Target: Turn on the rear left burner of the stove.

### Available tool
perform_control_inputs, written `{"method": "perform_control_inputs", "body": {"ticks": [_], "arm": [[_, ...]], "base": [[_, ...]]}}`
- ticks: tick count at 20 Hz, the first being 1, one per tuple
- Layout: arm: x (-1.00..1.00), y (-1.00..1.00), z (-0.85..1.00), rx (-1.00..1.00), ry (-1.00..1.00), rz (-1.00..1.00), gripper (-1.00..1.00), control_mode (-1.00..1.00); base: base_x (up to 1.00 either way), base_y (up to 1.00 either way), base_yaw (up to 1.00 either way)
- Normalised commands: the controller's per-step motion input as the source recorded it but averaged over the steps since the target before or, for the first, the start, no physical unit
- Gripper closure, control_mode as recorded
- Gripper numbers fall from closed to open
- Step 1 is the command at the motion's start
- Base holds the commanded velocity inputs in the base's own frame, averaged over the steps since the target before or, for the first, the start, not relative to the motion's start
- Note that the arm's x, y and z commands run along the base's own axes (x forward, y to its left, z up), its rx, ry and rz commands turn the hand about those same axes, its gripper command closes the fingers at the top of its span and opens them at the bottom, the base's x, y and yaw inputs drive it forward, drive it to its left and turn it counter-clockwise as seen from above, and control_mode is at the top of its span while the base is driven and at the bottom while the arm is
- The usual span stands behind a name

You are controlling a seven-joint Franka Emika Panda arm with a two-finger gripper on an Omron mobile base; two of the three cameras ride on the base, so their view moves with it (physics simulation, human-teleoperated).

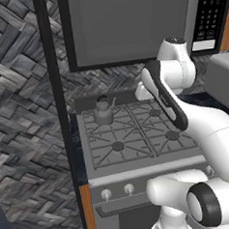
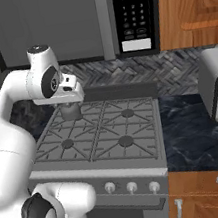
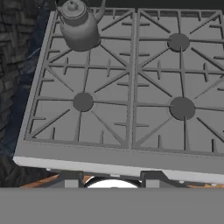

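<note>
The stove (image 1: 137, 134) sits unlit, all 4 burners dark and its white knobs (image 2: 131, 186) untouched: the task appears barely begun. The rear left burner (image 3: 78, 37) lies hidden beneath a small grey kettle (image 3: 78, 24) at the far left corner of the grates. The fingers (image 3: 71, 180), poised above the stove's front edge, stand spread apart, holding nothing; the burner lies well ahead of them, the knobs below on the front panel.
</note>
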Motion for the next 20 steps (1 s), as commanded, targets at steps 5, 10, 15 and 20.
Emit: {"method": "perform_control_inputs", "body": {"ticks": [5, 10, 15, 20], "arm": [[0.00, 0.00, 0.00, 0.00, 0.00, 0.00, -1.00, 1.00], [0.00, 0.00, 0.00, 0.00, 0.00, 0.00, -1.00, 1.00], [0.00, 0.00, 0.00, 0.00, 0.00, 0.00, -1.00, 1.00], [0.00, 0.00, 0.00, 0.00, 0.00, 0.00, -1.00, 1.00]], "base": [[0.00, 0.00, 0.00], [-0.04, -0.39, 0.00], [-0.03, -0.59, 0.00], [0.00, -0.30, 0.00]]}}
